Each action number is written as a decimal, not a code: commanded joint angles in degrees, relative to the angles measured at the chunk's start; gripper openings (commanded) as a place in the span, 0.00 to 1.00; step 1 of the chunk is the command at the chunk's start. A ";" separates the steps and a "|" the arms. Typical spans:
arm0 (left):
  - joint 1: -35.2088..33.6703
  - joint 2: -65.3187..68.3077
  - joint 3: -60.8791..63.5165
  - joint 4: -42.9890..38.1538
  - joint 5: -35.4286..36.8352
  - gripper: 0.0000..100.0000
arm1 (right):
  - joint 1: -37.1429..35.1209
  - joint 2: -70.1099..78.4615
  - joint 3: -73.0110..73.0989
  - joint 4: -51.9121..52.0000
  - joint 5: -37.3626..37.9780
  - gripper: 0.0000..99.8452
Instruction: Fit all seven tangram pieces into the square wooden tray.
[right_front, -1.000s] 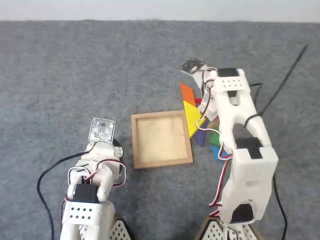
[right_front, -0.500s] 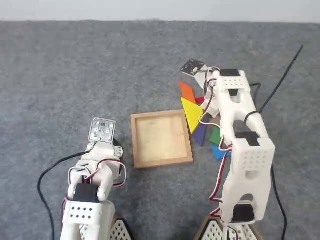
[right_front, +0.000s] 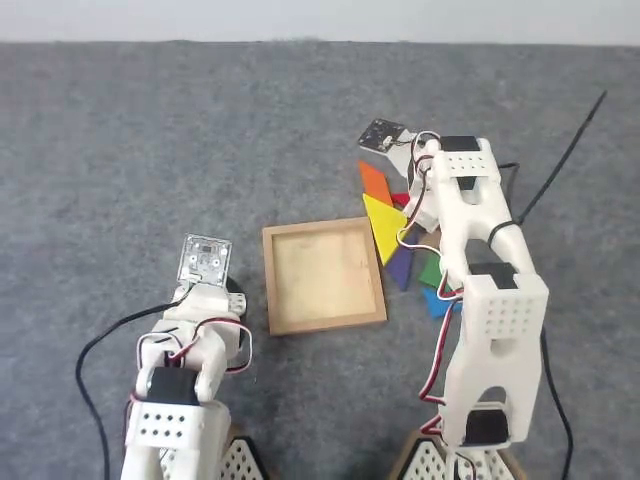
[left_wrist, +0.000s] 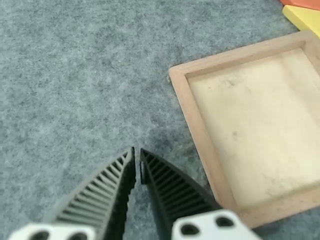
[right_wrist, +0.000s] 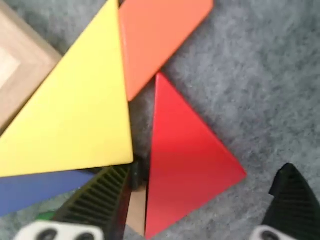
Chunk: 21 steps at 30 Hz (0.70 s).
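The square wooden tray (right_front: 325, 278) lies with nothing in it at the table's middle; its corner shows in the right wrist view (right_wrist: 15, 75). Right of it lie the tangram pieces: orange (right_front: 374, 183), yellow triangle (right_front: 383, 225), purple-blue (right_front: 400, 268), green (right_front: 430, 270) and blue (right_front: 437, 300). My right gripper (right_wrist: 200, 195) is open low over the red triangle (right_wrist: 185, 150), one finger (right_wrist: 100, 200) at its edge beside the yellow triangle (right_wrist: 80, 115), the other (right_wrist: 292, 195) past its far corner. My left gripper (left_wrist: 136, 152) is shut on nothing over bare carpet, left of the tray (left_wrist: 250, 125).
Grey carpet covers the table. The right arm (right_front: 480, 260) stretches over the pieces and hides part of them. Cables trail beside both arm bases. Open carpet lies left of and beyond the tray.
The right arm has shifted slightly over the pieces, and more of the yellow triangle shows beside it. The left arm has kept still.
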 joint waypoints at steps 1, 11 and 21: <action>-0.26 -0.70 -0.48 0.09 0.26 0.01 | 1.98 1.98 -2.20 -0.31 0.97 0.36; -0.26 -0.70 -0.48 0.09 0.26 0.01 | 1.63 1.80 -2.37 1.27 0.88 0.25; -0.26 -0.70 -0.48 0.09 0.26 0.01 | 2.15 1.54 -7.56 10.51 0.53 0.25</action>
